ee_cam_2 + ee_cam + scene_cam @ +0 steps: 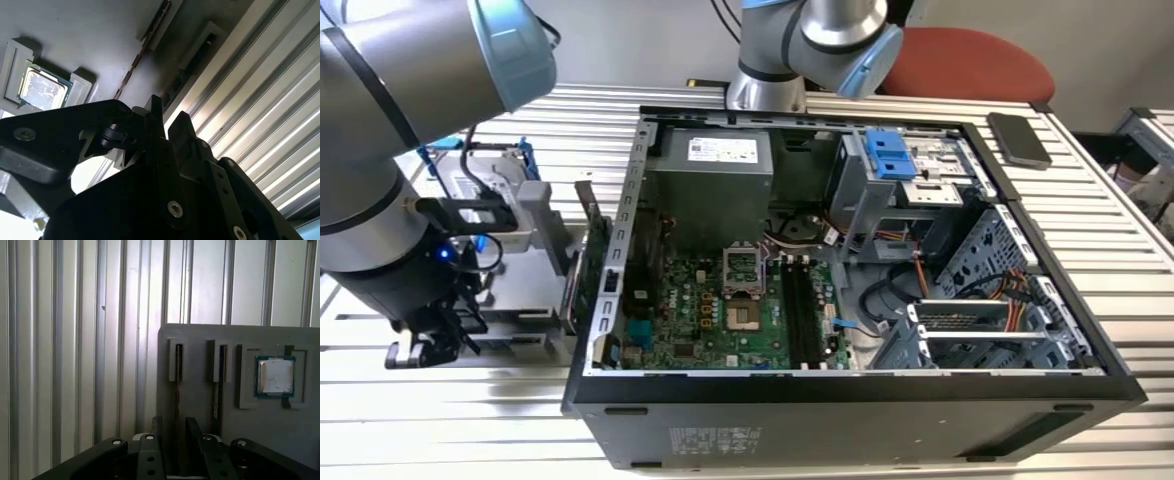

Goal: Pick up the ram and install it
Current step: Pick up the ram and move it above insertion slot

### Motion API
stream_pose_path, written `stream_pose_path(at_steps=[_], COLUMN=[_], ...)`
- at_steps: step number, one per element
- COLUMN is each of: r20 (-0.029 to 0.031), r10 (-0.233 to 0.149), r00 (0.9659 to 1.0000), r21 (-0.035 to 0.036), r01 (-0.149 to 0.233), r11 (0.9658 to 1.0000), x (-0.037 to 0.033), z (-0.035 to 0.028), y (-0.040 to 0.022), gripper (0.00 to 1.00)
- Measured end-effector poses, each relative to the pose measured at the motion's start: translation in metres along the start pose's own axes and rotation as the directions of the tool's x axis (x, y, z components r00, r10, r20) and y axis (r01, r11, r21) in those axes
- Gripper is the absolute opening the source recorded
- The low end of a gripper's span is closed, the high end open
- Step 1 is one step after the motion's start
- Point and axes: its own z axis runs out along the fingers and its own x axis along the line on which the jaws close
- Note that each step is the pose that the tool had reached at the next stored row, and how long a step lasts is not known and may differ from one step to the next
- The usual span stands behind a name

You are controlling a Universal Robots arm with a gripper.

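Ram stands edge-on, thin and dark, in gray holder slot.

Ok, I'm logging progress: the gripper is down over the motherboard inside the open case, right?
No. In the exterior view the gripper is down outside the open case, at the exterior view's left; the first wrist view shows a grey holder under it.

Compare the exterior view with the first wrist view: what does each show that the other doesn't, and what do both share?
Exterior view: the open computer case with its motherboard, a phone and a red chair. First wrist view: the ram standing edge-on in a slot, and a processor chip in its recess. Shared: the ribbed metal table, the grey tray and the hand close to it.
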Motion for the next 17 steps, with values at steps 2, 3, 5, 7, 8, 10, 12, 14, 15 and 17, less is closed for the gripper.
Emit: stream_pose_path(at_steps=[2, 3, 5, 7, 8, 10, 12, 14, 15, 17], r20=[0.0, -0.0001, -0.0002, -0.0003, -0.0002, -0.0001, -0.0001, -0.0001, -0.0001, -0.0003], r10=[0.0, 0.0, 0.0, 0.0, 0.0, 0.0, 0.0, 0.0, 0.0, 0.0], r00=[1.0, 1.0, 1.0, 1.0, 1.0, 1.0, 1.0, 1.0, 1.0, 1.0], r21=[0.0001, 0.0, -0.0001, -0.0002, -0.0001, 0.0, 0.0002, 0.0003, 0.0003, 0.0002], r01=[0.0, 0.0, 0.0, 0.0, 0.0, 0.0, 0.0, 0.0, 0.0, 0.0], r11=[1.0, 1.0, 1.0, 1.0, 1.0, 1.0, 1.0, 1.0, 1.0, 1.0], x=[0.0, 0.0001, 0.0, -0.0004, -0.0006, -0.0009, -0.001, -0.0011, -0.0011, -0.0011], z=[0.002, 0.0028, 0.0043, 0.0052, 0.0058, 0.007, 0.0083, 0.0094, 0.0101, 0.0106], y=[0.0, 0.0, 0.0, 0.0, 0.0, -0.0001, -0.0001, -0.0001, -0.0001, -0.0001], gripper=[1.0, 1.0, 1.0, 1.0, 1.0, 1.0, 1.0, 1.0, 1.0, 1.0])
